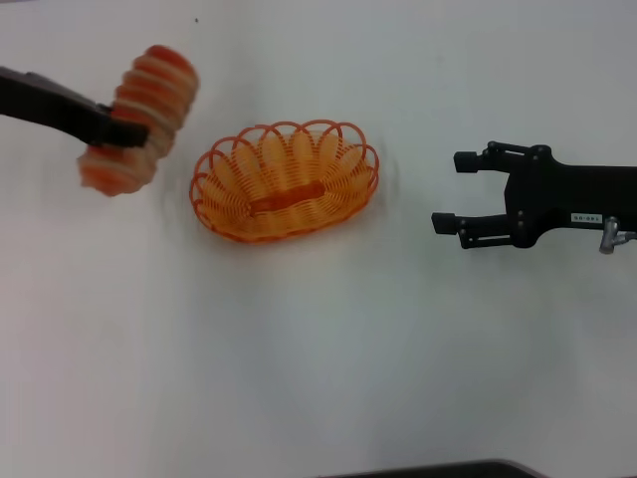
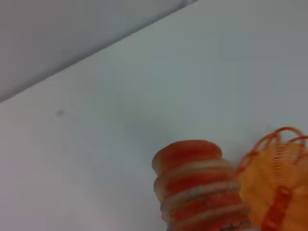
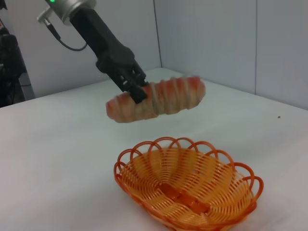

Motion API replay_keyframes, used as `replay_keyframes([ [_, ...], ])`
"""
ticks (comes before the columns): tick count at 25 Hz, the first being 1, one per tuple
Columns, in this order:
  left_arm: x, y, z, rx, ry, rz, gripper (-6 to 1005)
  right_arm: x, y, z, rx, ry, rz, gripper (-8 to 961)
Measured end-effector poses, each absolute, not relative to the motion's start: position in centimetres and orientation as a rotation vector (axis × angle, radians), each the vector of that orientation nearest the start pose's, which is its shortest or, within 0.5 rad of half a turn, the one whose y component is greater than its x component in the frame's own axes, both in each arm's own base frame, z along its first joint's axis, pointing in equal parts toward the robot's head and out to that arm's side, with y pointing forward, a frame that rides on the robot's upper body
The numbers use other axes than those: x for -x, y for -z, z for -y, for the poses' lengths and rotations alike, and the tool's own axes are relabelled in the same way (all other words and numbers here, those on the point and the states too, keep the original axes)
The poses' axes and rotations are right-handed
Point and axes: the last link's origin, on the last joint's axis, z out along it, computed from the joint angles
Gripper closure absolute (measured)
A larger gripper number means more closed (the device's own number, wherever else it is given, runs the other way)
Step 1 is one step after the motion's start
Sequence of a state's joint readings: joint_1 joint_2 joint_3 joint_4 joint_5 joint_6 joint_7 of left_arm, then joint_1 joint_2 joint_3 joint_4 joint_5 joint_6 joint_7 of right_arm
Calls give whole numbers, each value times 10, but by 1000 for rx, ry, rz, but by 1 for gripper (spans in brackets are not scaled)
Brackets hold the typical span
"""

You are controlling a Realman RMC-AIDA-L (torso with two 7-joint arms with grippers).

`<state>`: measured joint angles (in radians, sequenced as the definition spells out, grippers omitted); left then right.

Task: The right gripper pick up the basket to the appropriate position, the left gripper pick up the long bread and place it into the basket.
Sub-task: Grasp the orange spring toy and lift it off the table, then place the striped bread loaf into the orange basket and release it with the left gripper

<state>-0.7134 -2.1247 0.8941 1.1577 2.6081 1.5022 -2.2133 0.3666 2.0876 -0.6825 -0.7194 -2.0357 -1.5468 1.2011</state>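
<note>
Head view: left gripper (image 1: 127, 130) pinches the orange-and-cream striped long bread (image 1: 139, 119), lifted above the table (image 1: 318, 378) just left of the basket (image 1: 286, 181). Right gripper (image 1: 450, 191), fingers spread, sits well right of the basket.

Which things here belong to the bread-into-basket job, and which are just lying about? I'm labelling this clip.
Part of the job:
- striped orange-and-cream long bread, held in the air
- black left gripper, shut on it
- oval orange wire basket, on the table
- black labelled right gripper, open, clear of the basket

Just there:
- white table; nothing else lies on it
</note>
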Motion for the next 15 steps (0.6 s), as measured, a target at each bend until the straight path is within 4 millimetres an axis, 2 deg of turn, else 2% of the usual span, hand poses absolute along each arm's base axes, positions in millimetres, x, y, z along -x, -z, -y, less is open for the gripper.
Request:
replay_keyframes([
  [4, 178, -28, -377, 2763, -24, 601, 575, -312, -5, -289, 2674, -542, -531, 27],
  [5, 178, -28, -377, 2763, -24, 601, 579, -312, -5, -289, 2674, -541, -531, 28],
  [6, 168, -24, -371, 2827, 29, 467, 583, -312, -5, -289, 2674, -541, -531, 28],
  [10, 160, -12, -368, 2894, 72, 326, 600, -311, -4, -289, 2677, -543, -528, 28],
  [15, 157, 20, -368, 2935, 14, 253, 622, -310, -3, -289, 2679, -546, -530, 28],
])
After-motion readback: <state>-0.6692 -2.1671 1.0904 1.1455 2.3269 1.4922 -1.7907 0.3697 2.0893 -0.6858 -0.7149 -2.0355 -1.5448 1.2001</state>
